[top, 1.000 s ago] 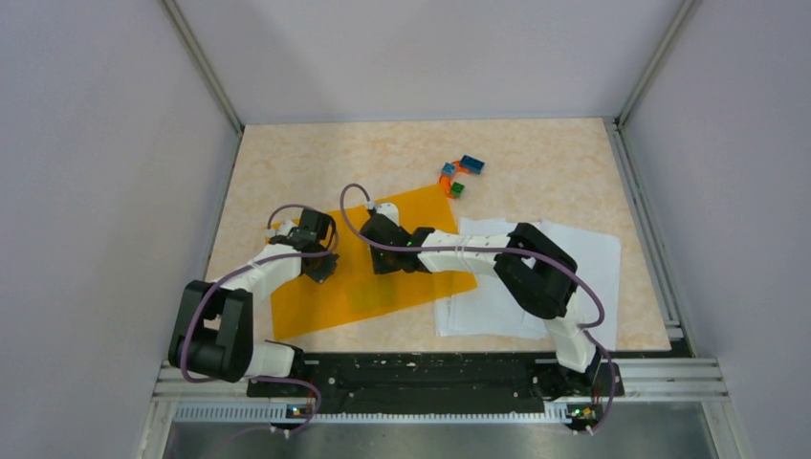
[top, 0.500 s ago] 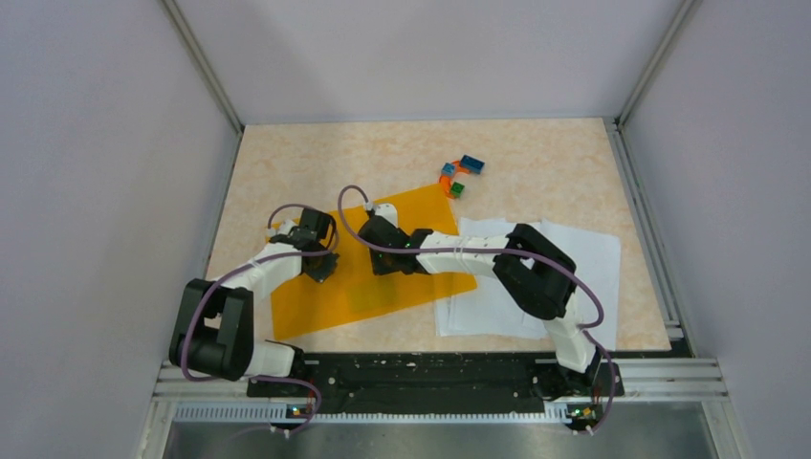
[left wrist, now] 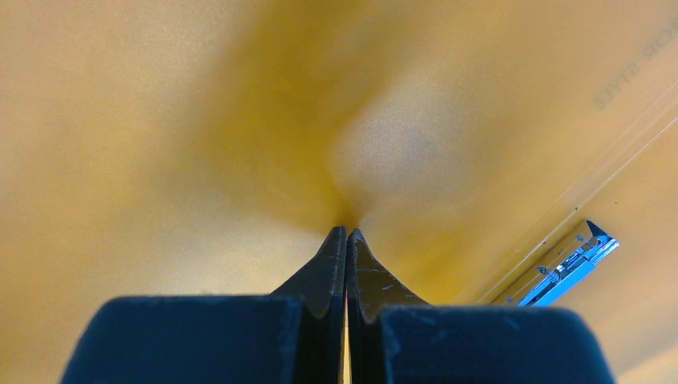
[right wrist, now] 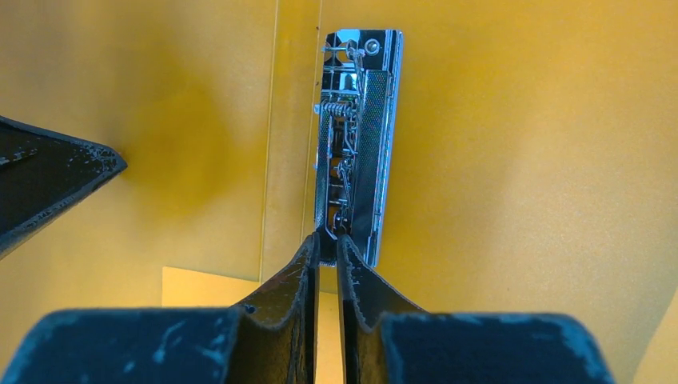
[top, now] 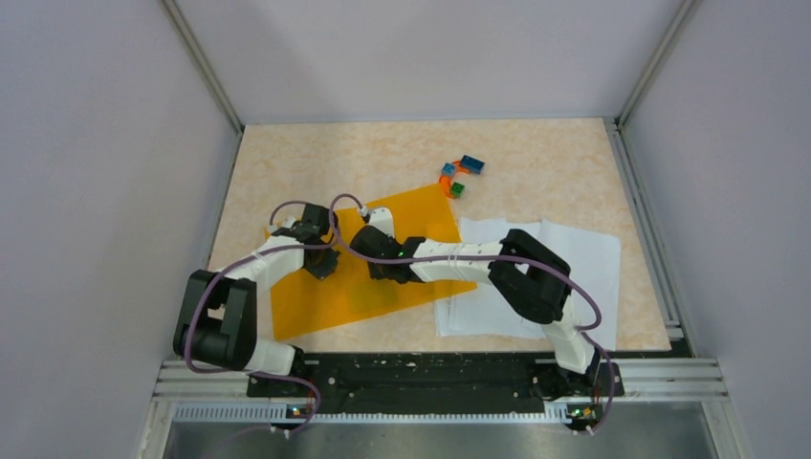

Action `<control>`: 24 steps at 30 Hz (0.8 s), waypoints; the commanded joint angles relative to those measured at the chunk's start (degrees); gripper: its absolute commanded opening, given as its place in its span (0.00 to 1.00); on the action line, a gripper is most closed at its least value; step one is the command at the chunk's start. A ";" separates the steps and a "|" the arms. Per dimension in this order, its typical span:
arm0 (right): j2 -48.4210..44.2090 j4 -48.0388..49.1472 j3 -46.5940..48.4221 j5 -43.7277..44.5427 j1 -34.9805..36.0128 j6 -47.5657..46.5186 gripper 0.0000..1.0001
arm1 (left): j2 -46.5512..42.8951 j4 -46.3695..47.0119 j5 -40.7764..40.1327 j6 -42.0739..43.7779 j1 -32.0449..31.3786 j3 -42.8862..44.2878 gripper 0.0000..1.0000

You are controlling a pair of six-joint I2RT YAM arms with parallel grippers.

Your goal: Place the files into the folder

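Note:
The orange folder lies open on the table's left half. Its orange surface fills the left wrist view and the right wrist view. My left gripper is shut and rests its tips on the folder's sheet. My right gripper sits over the folder's middle, with its jaws closed to a narrow gap on the near end of the metal clip. The clip also shows in the left wrist view. The files, white sheets, lie spread on the table to the right, partly under my right arm.
Small colourful toy blocks and an orange curved piece lie behind the folder's far corner. Grey walls and metal rails enclose the table on three sides. My left fingertip shows at the left of the right wrist view.
My right gripper has turned a little in place. My left gripper has stayed where it was.

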 commanded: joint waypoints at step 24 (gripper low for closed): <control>0.09 -12.59 -5.52 8.94 -1.74 -1.50 0.05 | 4.81 -6.13 -1.24 2.27 3.48 -1.29 0.00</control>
